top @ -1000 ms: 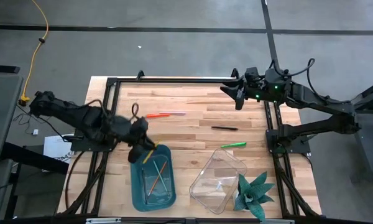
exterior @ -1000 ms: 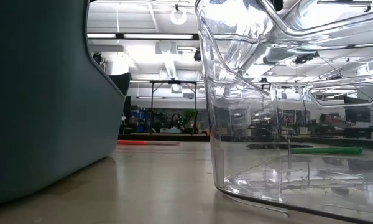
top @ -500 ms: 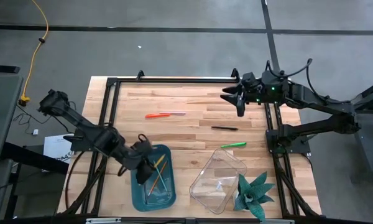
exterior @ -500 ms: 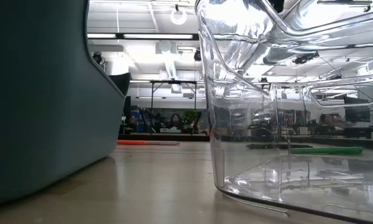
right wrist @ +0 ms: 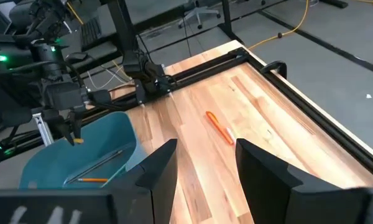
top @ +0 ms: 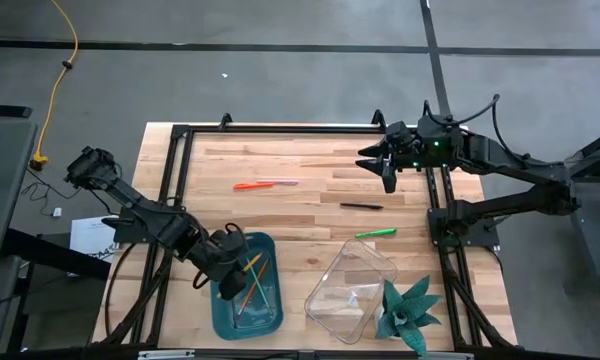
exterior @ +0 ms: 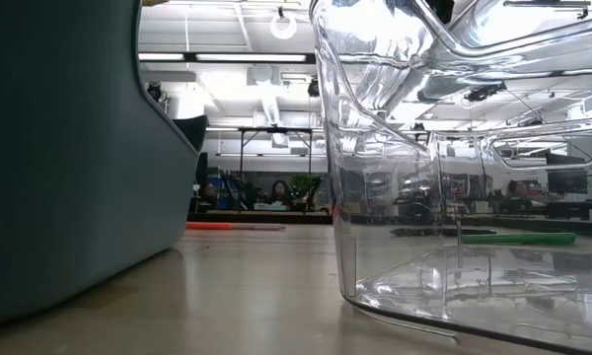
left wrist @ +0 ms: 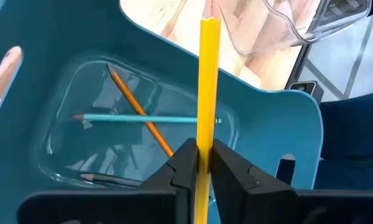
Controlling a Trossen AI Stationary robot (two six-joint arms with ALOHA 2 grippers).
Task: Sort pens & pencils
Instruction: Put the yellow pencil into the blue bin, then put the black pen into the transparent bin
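My left gripper (top: 232, 266) hangs over the blue bin (top: 270, 315) at the near left, shut on a yellow pencil (left wrist: 208, 81). An orange pencil (left wrist: 137, 109), a teal one (left wrist: 149, 118) and a dark one (left wrist: 105, 179) lie on the bin's floor. A red-orange pen (top: 245, 185), a black pen (top: 360, 206) and a green pen (top: 376, 233) lie flat on the wood. My right gripper (top: 382, 165) stands open above the table's far right, with nothing between its fingers (right wrist: 161, 165). My left gripper pinches the yellow pencil's shaft (left wrist: 205, 146) between its two fingers (left wrist: 185, 165). The fingers slant down from the table's left side. The pencil is lifted clear above the bin's floor, and its long free part (left wrist: 209, 37) reaches out past the fingertips.
A clear plastic container (top: 350, 290) stands right of the bin, with a green plant (top: 408, 310) beside it at the near right. A pale thin stick (top: 283, 182) lies by the red-orange pen. A black frame (top: 280, 128) rims the table.
My left gripper has gone toward the table's near edge and down, from the bin's far left corner to over the bin, rolling as it went. It has carried the yellow pencil along. My right gripper has tipped down a little in place.
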